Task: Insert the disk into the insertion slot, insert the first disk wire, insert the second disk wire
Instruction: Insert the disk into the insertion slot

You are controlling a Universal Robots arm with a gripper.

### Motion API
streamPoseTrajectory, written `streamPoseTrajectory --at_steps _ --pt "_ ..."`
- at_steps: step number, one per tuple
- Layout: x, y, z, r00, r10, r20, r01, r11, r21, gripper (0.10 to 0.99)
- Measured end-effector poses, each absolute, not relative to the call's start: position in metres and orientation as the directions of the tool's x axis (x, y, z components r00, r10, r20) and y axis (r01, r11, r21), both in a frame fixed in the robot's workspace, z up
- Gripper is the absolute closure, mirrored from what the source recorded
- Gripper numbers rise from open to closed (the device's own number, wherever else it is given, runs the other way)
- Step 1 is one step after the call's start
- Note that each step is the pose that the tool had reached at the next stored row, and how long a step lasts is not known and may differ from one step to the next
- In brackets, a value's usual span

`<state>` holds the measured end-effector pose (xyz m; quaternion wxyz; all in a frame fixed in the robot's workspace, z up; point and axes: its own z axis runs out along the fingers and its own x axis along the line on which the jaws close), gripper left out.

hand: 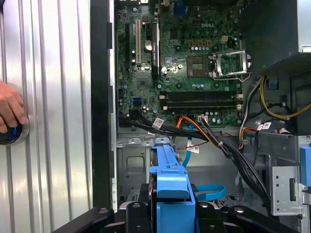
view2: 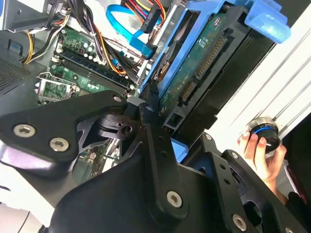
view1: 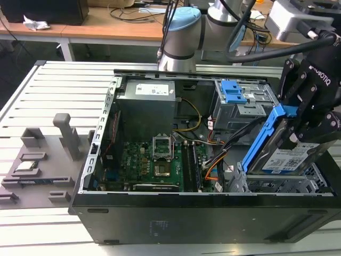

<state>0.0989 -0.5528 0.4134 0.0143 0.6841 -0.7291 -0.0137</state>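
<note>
1 gripper (view1: 298, 132) clamps 1 disk (view1: 285, 159), tilted.

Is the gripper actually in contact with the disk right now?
Touching. The exterior view shows the gripper clamped on the disk at its upper end, holding it tilted over the insertion slot, with no gap between them.

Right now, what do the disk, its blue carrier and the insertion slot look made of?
Carrier: bright blue, smooth, moulded look, likely plastic.
Disk: silver face, probably metal, under a printed label.
Insertion slot: dull silver perforated sheet with folded edges, likely steel.
</note>
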Motion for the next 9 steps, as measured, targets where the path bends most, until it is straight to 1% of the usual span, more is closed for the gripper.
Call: streamPoseTrajectory --at_steps 9 --pt "0.099 -0.553 0.398 -0.064 -0.998 0.002 -0.997 0.064 0.04 0.722"
